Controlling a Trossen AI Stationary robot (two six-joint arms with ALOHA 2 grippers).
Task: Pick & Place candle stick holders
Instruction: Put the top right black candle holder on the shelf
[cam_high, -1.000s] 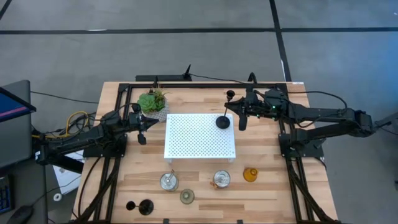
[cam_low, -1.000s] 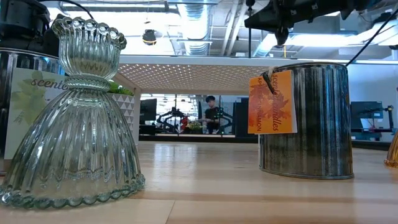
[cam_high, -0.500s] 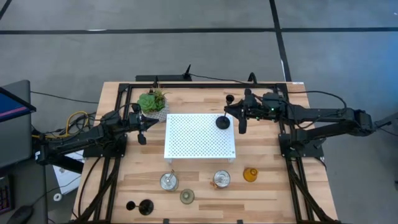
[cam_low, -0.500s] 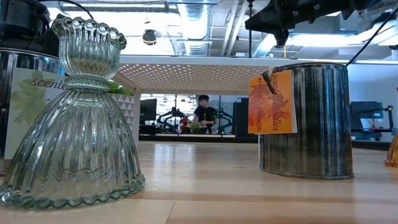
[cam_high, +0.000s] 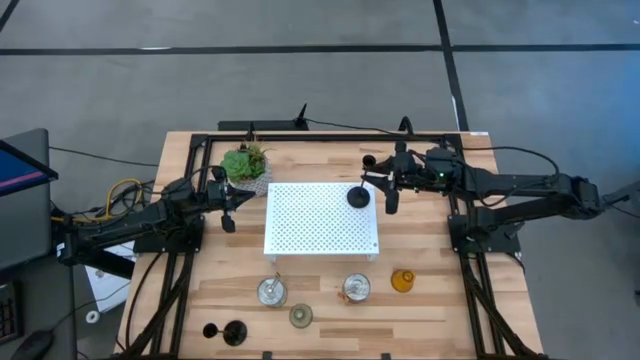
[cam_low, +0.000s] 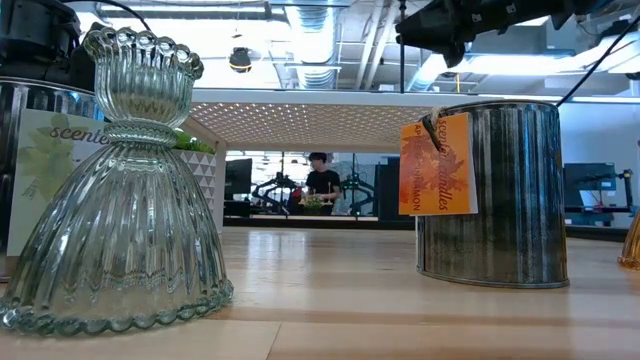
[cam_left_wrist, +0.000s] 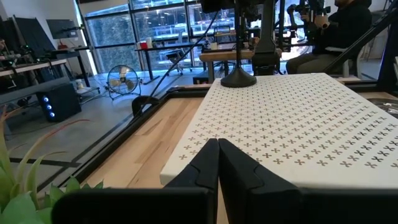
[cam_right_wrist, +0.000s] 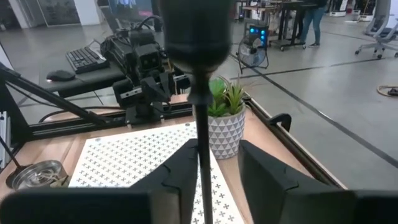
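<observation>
A big wooden table holds everything. In the middle sits a white platform full of tiny holes. A green plant in a white pot stands just past its far left corner.

The left gripper waits near the plant, beside the platform's left edge, and its fingers are pressed together with nothing between them.

The right gripper is by the platform's far right corner. Its fingers sit on each side of a thin black stem. That stem belongs to a tall black candle holder. The fingers do not squeeze it but only stand close.

One black holder stands on the platform's far right corner.

Along the near edge of the table are the rest: two silvery metal tins, a pale green holder, an amber holder, and a black holder standing upright.
</observation>
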